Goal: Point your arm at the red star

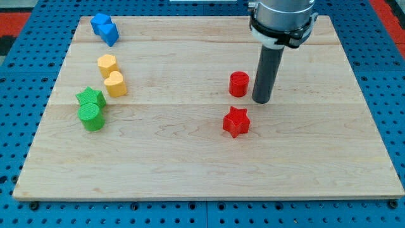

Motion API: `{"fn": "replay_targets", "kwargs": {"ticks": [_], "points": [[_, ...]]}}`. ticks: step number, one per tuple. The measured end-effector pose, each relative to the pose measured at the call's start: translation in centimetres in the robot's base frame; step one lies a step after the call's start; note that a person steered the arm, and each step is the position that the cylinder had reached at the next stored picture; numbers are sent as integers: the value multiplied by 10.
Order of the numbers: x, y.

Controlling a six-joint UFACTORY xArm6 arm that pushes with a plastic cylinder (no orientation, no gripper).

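Observation:
The red star (236, 121) lies on the wooden board (190, 164), right of the middle. My tip (261, 101) stands up and to the right of the star, a short gap away and not touching it. A red cylinder (238, 83) stands just to the left of the rod, close beside it.
At the view's left stand a green star (91, 98) and a green cylinder (91, 116), touching. Above them are two yellow blocks (107, 64) (115, 83). Two blue blocks (104, 28) sit at the top left corner. A blue pegboard (19, 95) surrounds the board.

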State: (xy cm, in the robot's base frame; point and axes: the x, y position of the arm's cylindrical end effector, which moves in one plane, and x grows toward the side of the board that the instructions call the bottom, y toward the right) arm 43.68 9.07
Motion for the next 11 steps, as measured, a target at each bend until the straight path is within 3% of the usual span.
{"fn": "replay_targets", "kwargs": {"ticks": [1, 2, 3, 4, 5, 6, 7, 9, 10, 11], "points": [[-23, -23], [-42, -4], [-31, 79], [68, 135], [121, 98], [181, 5], [160, -2], [115, -88], [74, -63], [85, -14]]}}
